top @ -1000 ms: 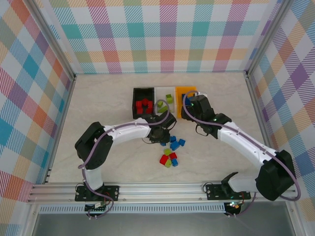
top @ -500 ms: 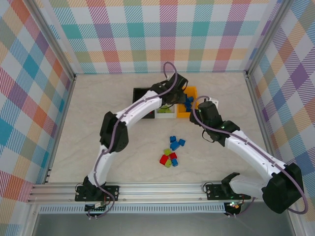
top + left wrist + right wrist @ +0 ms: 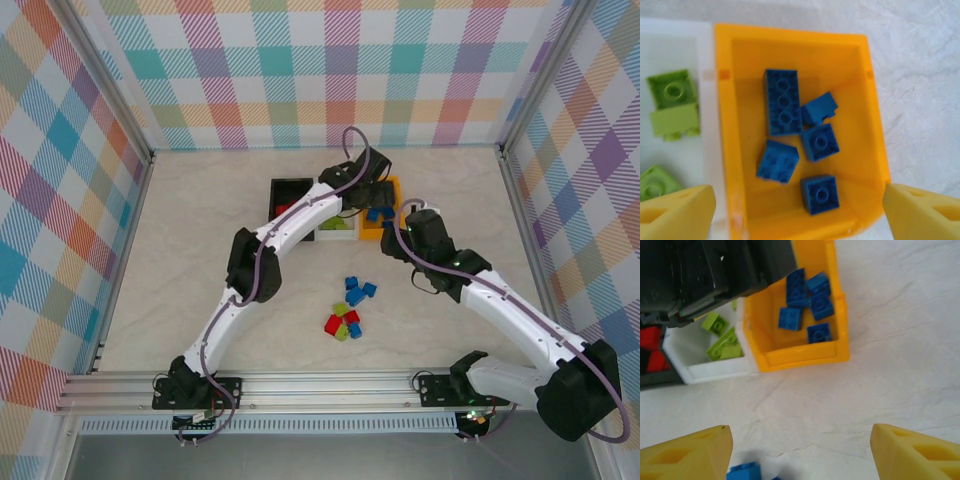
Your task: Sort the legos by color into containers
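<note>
Bright even overhead light, soft faint shadows, wrist views slightly blurred up close

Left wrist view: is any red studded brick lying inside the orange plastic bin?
No, the orange plastic bin holds five studded plastic bricks, all of them blue.

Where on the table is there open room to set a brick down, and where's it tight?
Bare table left of the black bin, in the far-right corner past the orange bin, and between the loose pile and the front rail. Tight: above the containers, where left arm and right arm meet.
</note>
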`<state>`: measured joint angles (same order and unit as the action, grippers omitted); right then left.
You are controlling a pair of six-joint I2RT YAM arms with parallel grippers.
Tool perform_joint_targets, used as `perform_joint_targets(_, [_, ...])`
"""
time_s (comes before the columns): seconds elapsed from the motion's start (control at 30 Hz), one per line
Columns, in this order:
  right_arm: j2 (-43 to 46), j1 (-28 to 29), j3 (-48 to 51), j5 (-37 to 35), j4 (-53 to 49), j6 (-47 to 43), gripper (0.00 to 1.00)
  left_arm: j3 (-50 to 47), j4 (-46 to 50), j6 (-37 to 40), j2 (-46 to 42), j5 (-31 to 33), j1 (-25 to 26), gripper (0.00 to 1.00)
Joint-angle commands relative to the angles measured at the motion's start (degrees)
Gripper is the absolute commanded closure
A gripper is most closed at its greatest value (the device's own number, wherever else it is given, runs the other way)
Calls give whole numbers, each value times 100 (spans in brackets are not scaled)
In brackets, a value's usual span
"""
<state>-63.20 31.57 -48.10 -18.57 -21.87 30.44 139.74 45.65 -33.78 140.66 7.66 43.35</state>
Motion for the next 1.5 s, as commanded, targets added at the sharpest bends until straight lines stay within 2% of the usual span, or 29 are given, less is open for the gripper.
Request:
perform_joint_targets(0.0, [-158, 90, 22, 827, 76, -193, 28, -1240, -463, -114, -1552, 169, -32, 7])
perform_joint_targets(0.1, [-580, 338, -60, 1151, 62, -298, 28, -3021, -1188, -267, -2929, 433, -101, 0])
perform_joint_targets(0.23, [-1431, 722, -420, 1355, -67, -397, 26, -5040, -1578, -450, -4512, 800, -117, 0])
perform_joint_targets(0.4, [-2687, 1100, -980, 938, -221, -236, 27, -7132, -1489, -691, -6190, 1154, -117, 0])
perform_joint_targets(0.53, [-3408, 1204, -1321, 604, -369, -99, 31, -8349, -1353, -964, -7221, 1240, -120, 0])
perform_joint_targets(0.63, [-3677, 1299, -1442, 404, -538, -60, 34, -8803, -1181, -1078, -7580, 1360, -120, 0])
perform_joint_targets(0.87, [-3956, 1553, -1479, 354, -732, 125, 43, -9189, -1151, -1158, -7665, 1529, -131, 0])
perform_joint_targets(1.07, [-3957, 1631, -1461, 409, -642, 197, 59, -9171, -1146, -1084, -7574, 1529, -136, 0])
perform_joint_targets(1.2, [-3714, 1634, -1435, 292, -584, 191, 66, -9138, -1093, -1027, -7612, 1559, -149, 0])
perform_joint_targets(1.33, [-3202, 1586, -1583, -9, -659, 20, 69, -9128, -1100, -1000, -7647, 1516, -142, 0])
perform_joint_targets(1.47, [-2564, 1115, -1834, -139, -690, -284, 69, -9093, -1210, -840, -7586, 1251, -144, 0])
